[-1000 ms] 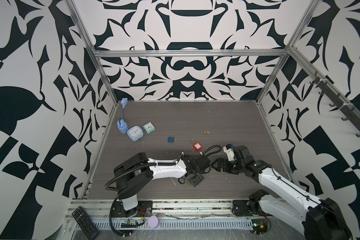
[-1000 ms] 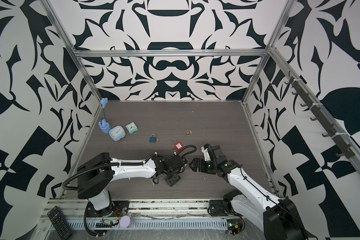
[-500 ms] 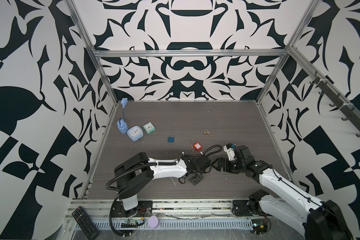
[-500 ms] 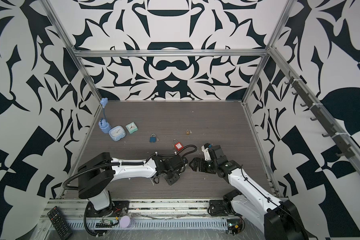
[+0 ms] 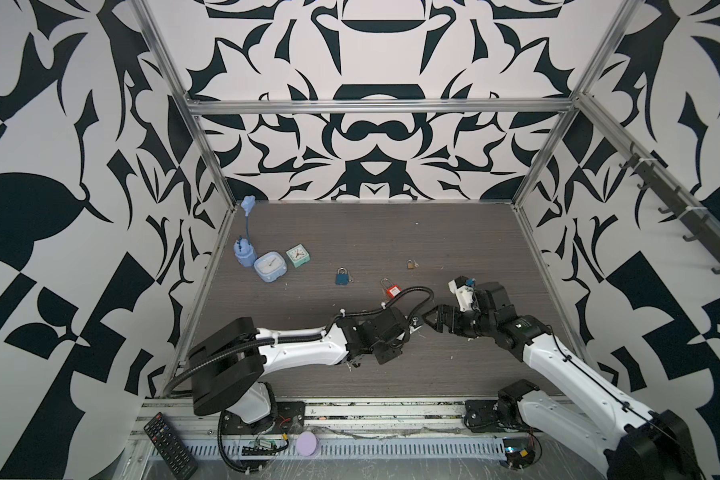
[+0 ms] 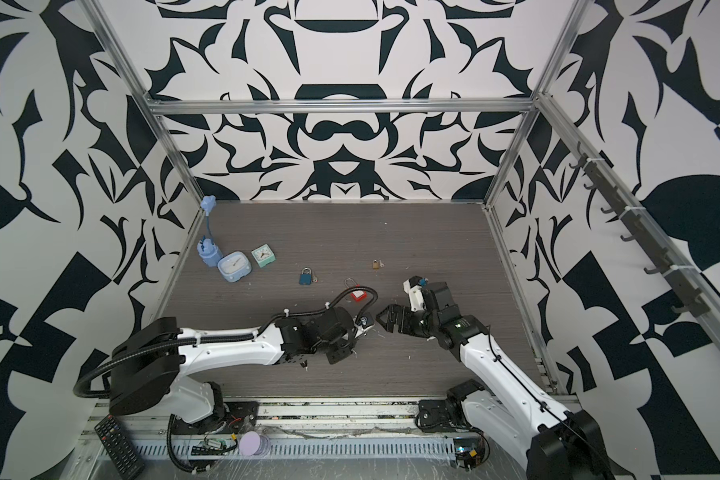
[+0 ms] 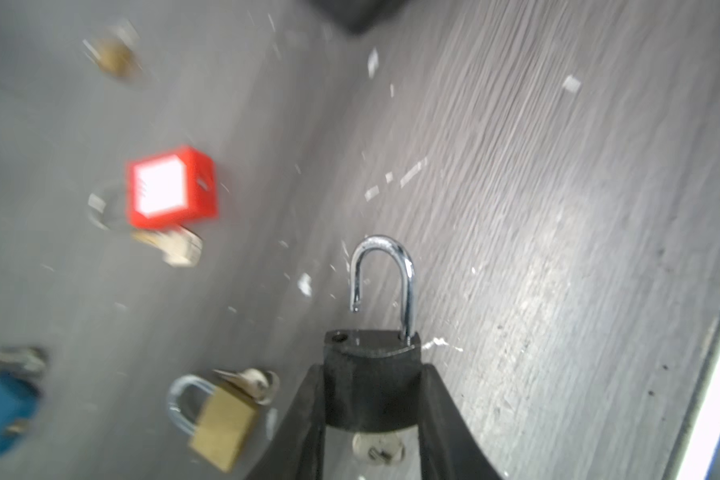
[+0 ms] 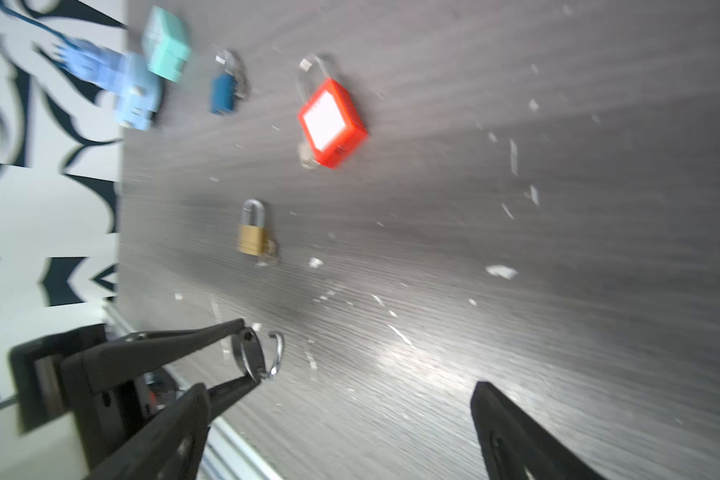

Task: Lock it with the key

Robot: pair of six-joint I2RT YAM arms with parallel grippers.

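Observation:
My left gripper is shut on a black padlock, gripping its body from both sides. The padlock's silver shackle stands open, one leg out of the body. A silver key shows under the body between the fingers. In both top views the left gripper is just off the floor, tip to tip with my right gripper. The right gripper is open and holds nothing. In its wrist view the held padlock sits just off one finger.
On the floor lie a red padlock, a blue padlock and a small brass padlock. Another brass padlock lies close to the left gripper. Two small clocks and a blue plug sit at the back left.
The left gripper's jaws have closed onto the black padlock. The right gripper has stayed open and has shifted only slightly.

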